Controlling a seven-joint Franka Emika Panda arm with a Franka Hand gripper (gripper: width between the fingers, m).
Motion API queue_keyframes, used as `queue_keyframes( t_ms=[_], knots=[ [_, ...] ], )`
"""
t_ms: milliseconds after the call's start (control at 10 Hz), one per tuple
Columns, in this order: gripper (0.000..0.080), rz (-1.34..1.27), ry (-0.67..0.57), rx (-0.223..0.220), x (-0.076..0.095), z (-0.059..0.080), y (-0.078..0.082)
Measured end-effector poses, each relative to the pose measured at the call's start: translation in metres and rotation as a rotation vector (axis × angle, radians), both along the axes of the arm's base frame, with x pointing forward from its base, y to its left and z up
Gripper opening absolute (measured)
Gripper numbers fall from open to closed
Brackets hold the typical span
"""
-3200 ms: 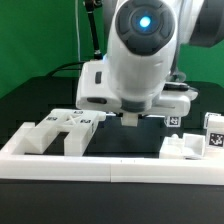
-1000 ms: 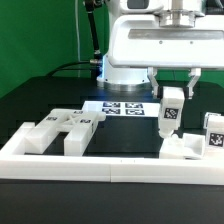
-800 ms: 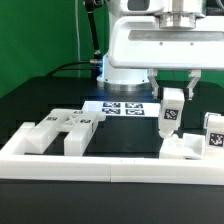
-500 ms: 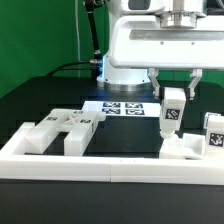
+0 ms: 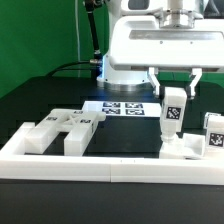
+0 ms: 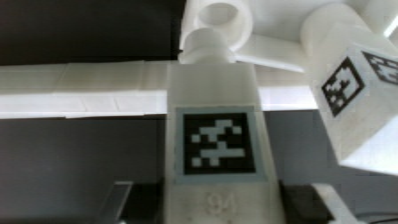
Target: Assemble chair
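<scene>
Jaws of the pale two-finger gripper [image 5: 174, 92] were clamped on the upper sides of a tall white plastic block [image 5: 171, 115] with a black-and-white square tag, held upright. Its lower end met or nearly met a low white plastic piece [image 5: 182, 150]; contact could not be confirmed. Another tagged white block [image 5: 213, 135] stood near, toward the exterior view's right. Chunky white tagged pieces [image 5: 58, 132] lay well apart at the exterior view's left, just behind the long white border rail [image 5: 110, 168].

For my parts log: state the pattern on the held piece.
White piece, black-and-white square tag; wrist view shows it best.
</scene>
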State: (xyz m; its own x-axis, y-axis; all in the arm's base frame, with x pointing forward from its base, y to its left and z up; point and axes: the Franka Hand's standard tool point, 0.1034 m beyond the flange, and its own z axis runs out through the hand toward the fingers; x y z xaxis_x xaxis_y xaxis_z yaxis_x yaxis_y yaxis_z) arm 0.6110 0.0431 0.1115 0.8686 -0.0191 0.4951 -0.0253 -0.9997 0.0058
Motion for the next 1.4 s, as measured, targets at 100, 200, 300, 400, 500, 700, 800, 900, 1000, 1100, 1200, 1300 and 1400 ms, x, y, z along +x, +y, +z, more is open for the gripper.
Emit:
queue_keyframes(
  t_ms=[100, 200, 300, 400, 500, 700, 800, 900, 1000, 1100, 1200, 1300, 1400],
  knots=[
    [0.0291, 0.003, 0.01, 0.001, 0.0, 0.001, 0.002],
    [0.0291, 0.003, 0.01, 0.001, 0.0, 0.0, 0.002],
    [0.0291, 0.004, 0.012, 0.0, 0.0, -0.001, 0.002],
    [0.0291, 0.005, 0.014, -0.002, 0.0, -0.003, 0.002],
    [0.0291, 0.009, 0.018, -0.006, 0.0, -0.006, 0.001],
    [0.0291, 0.011, 0.02, -0.008, 0.002, -0.01, 0.002],
    [0.0291, 0.012, 0.018, -0.008, 0.004, -0.01, 0.002],
    [0.0291, 0.012, 0.019, -0.009, 0.004, -0.011, 0.002],
    [0.0291, 0.012, 0.023, -0.009, 0.003, -0.013, 0.002],
    [0.0291, 0.014, 0.026, -0.01, 0.002, -0.016, 0.003],
    [0.0291, 0.015, 0.031, -0.012, 0.001, -0.019, 0.003],
    [0.0291, 0.015, 0.033, -0.013, 0.0, -0.022, 0.004],
    [0.0291, 0.016, 0.035, -0.014, -0.001, -0.025, 0.004]
  ],
)
